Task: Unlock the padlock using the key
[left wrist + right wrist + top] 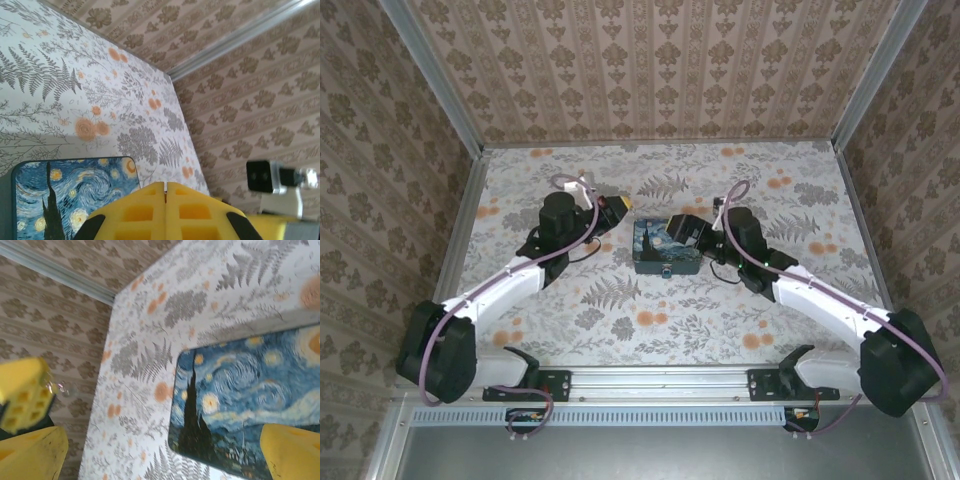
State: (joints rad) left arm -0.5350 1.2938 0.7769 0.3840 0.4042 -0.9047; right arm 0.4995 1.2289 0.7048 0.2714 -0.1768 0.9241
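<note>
My left gripper [617, 207] hovers left of the dark-blue swirly-print box [665, 250], with its yellow fingers [140, 210] pressed together. A thin metal sliver, the key [51, 386], glints at that gripper's tip in the right wrist view and is pinched between its pads. Over the box's right part, my right gripper [688, 232] stands wide open with nothing between its fingers [290, 452]. The box lid [250, 390] lies below the open jaws. The padlock hangs on the front of the box.
The floral tabletop [620, 310] is closed in by patterned walls at the back [660, 70] and on both sides, with metal rails in the corners. The box [65, 195] lies near the middle, between the two arms.
</note>
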